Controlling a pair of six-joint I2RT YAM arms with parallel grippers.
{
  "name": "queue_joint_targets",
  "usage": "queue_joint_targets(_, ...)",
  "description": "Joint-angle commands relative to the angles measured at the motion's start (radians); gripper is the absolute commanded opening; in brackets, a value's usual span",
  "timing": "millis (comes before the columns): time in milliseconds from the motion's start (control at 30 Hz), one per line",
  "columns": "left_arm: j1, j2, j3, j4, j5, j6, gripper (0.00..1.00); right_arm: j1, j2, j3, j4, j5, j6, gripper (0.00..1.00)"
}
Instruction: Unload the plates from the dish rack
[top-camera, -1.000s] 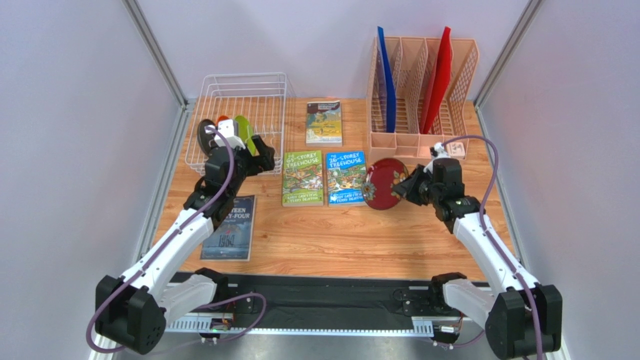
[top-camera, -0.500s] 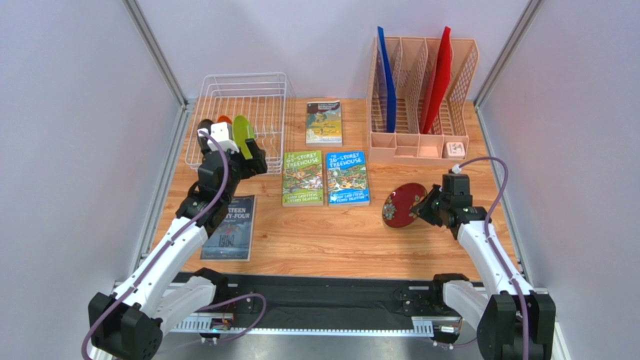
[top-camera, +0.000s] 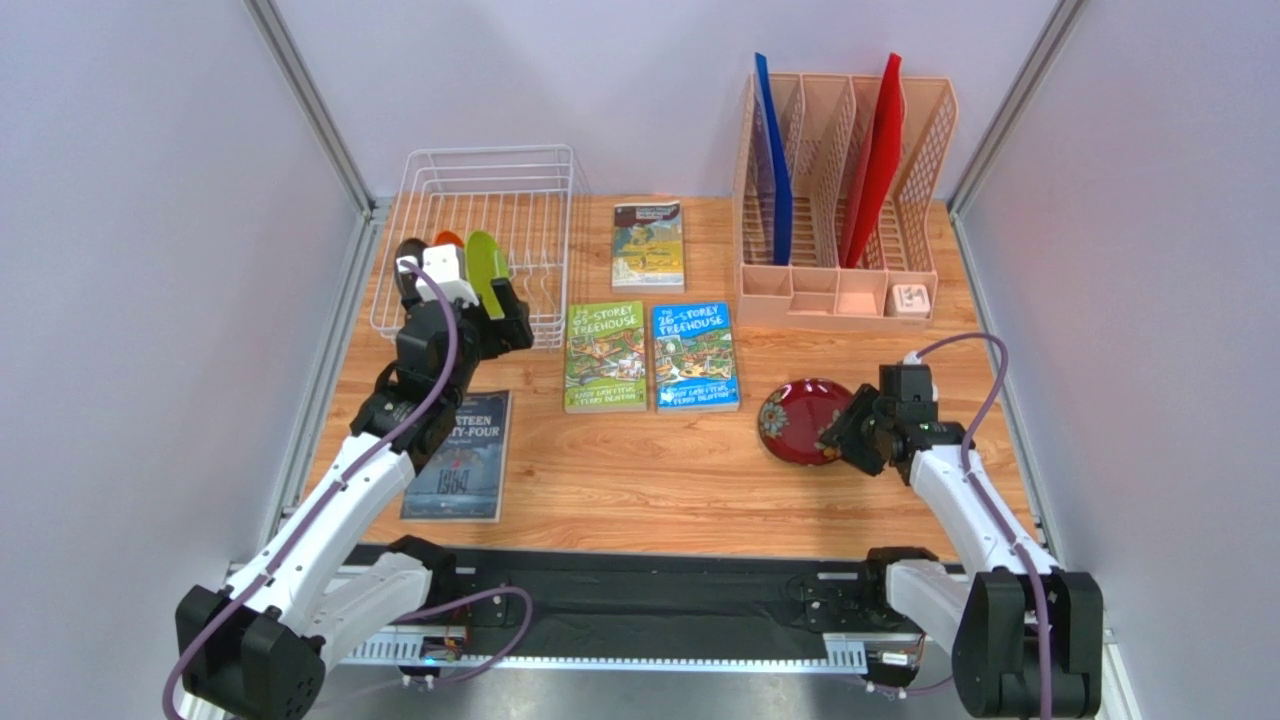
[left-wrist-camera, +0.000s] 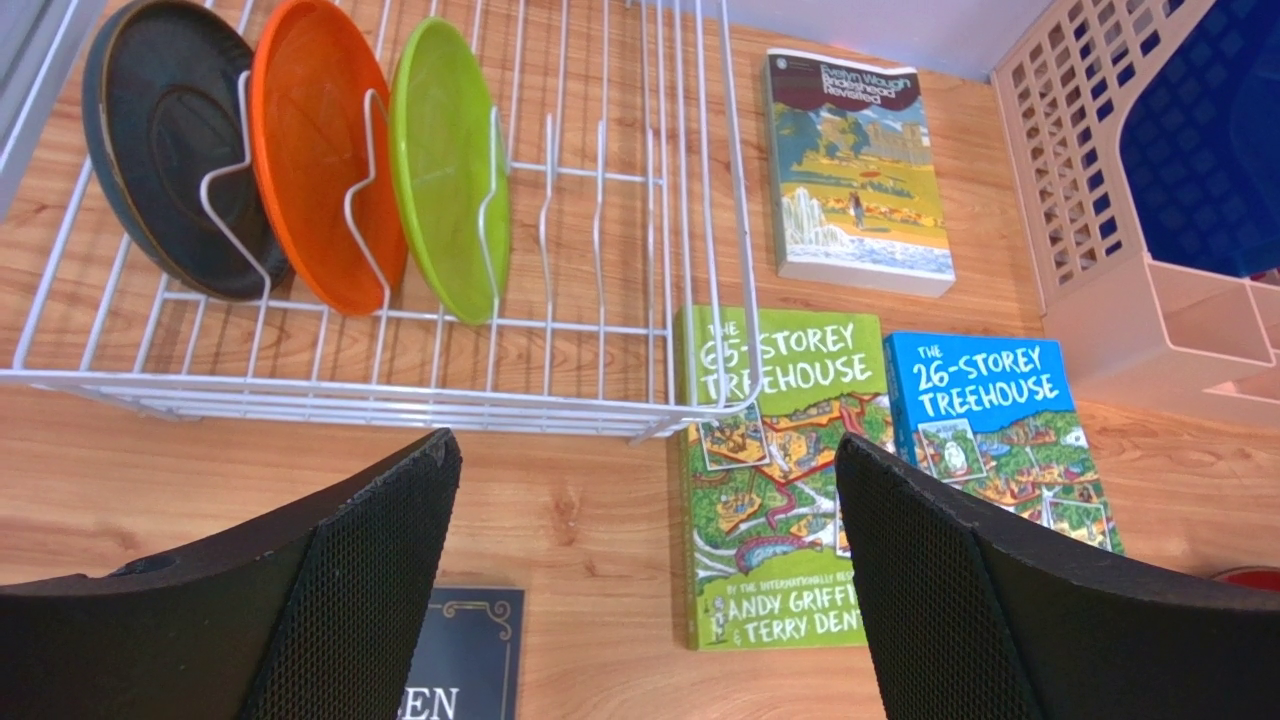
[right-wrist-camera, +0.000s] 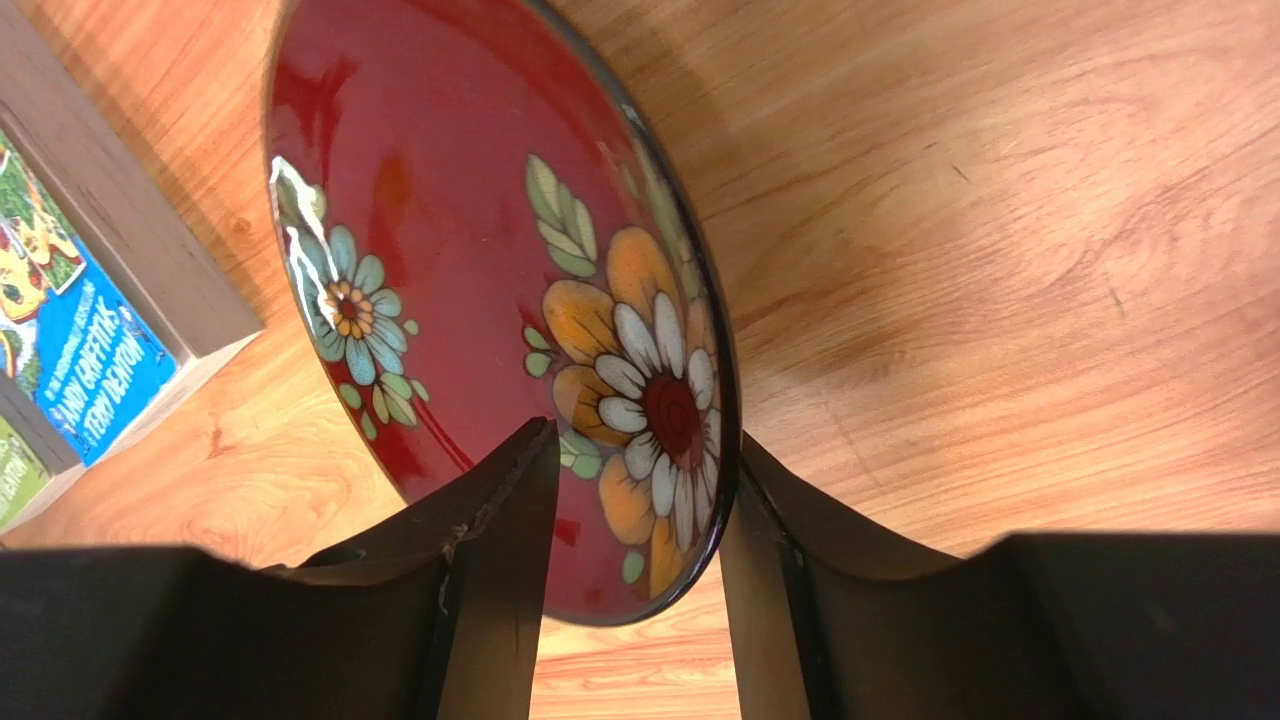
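1. At the right side of the workspace, the black fingers (right-wrist-camera: 489, 555) of the right gripper (right-wrist-camera: 634, 443) stand parted, one on each side of the rim of the dark red round plate with a flower pattern (right-wrist-camera: 451, 225). A band of the plate face shows between them, so the grip reads as released.
2. A second ago this plate was held at a slant above the surface. Half a second ago it was lower and tilted. It now lies close to flat on the wooden table (top-camera: 661, 480), just right of the blue paperback book (top-camera: 696, 356) and well apart from the rack.
3. Judgement: the first plate is delivered. The right arm needs only to back off the rim without dragging it.
4. At the left side, the left gripper (left-wrist-camera: 643, 450) is spread to full width and holds nothing. It hovers just in front of the white wire dish rack (left-wrist-camera: 376, 398), where it already was half a second ago.
5. Three plates stand on edge between the rack's prongs: a dark grey round plate (left-wrist-camera: 150, 150), an orange round plate (left-wrist-camera: 308, 150) and a lime green round plate (left-wrist-camera: 443, 165).
6. Judgement: one of four plates is unloaded. The lime green plate, with open rack on its right side, is the likely next pick.
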Motion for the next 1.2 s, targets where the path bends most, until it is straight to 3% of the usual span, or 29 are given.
queue_joint_targets(0, -0.004, 0.002, 0.040, 0.007, -0.014, 0.029, 1.00, -0.002, 0.003, 0.006, 0.036, 0.032, 0.007, 0.47)
queue_joint_targets(100, -0.003, 0.019, 0.041, 0.006, -0.040, 0.043, 1.00, -0.002, 0.014, 0.009, 0.034, 0.061, 0.003, 0.49)
queue_joint_targets(133, -0.003, 0.027, 0.043, 0.006, -0.043, 0.048, 1.00, -0.002, 0.020, 0.010, 0.034, 0.069, 0.001, 0.56)
queue_joint_targets(433, 0.037, 0.092, 0.063, 0.021, -0.028, 0.068, 1.00, -0.002, 0.114, 0.047, 0.094, 0.109, -0.029, 0.59)
queue_joint_targets(567, 0.123, 0.140, 0.083, 0.032, 0.029, 0.051, 1.00, -0.002, 0.160, 0.116, 0.093, 0.120, -0.046, 0.59)
queue_joint_targets(833, 0.238, 0.356, 0.207, 0.114, 0.042, 0.084, 0.98, -0.002, -0.032, 0.262, -0.010, 0.178, -0.112, 0.64)
queue_joint_targets(1167, 0.253, 0.623, 0.357, 0.207, 0.026, 0.072, 0.88, -0.001, -0.058, 0.368, -0.039, 0.106, -0.144, 0.57)
